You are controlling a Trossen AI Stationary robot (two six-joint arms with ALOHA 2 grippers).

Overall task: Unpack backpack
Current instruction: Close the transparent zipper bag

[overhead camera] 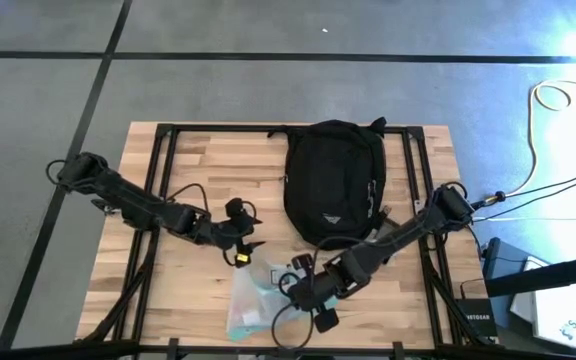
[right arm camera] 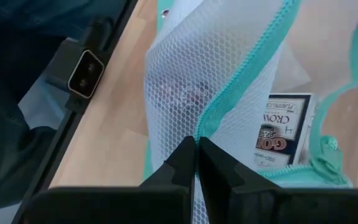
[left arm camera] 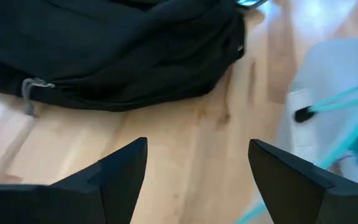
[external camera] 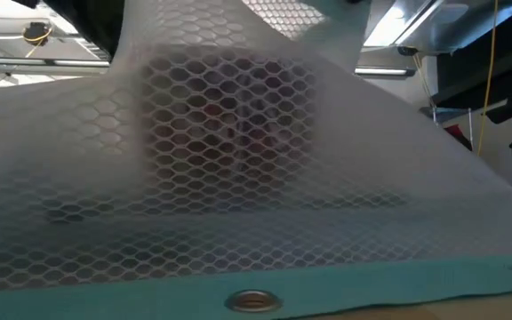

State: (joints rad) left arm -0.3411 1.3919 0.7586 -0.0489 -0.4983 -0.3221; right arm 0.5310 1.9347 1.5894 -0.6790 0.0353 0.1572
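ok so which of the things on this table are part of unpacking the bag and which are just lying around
Part of the job:
- large black fabric backpack
- clear mesh pouch with teal edging, its teal edge pinched by the shut right gripper
- open left gripper, empty, beside the backpack

Just lying about:
- cream cable on the floor
- dark equipment box off the table edge

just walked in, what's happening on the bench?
The right arm's tool is shut on the teal-trimmed edge of a clear mesh zip pouch, holding it near the front of the wooden table. A box of playing cards shows through the pouch. The large black fabric backpack lies behind it at the table's middle. The left arm's tool stands open over bare wood between backpack and pouch, holding nothing.
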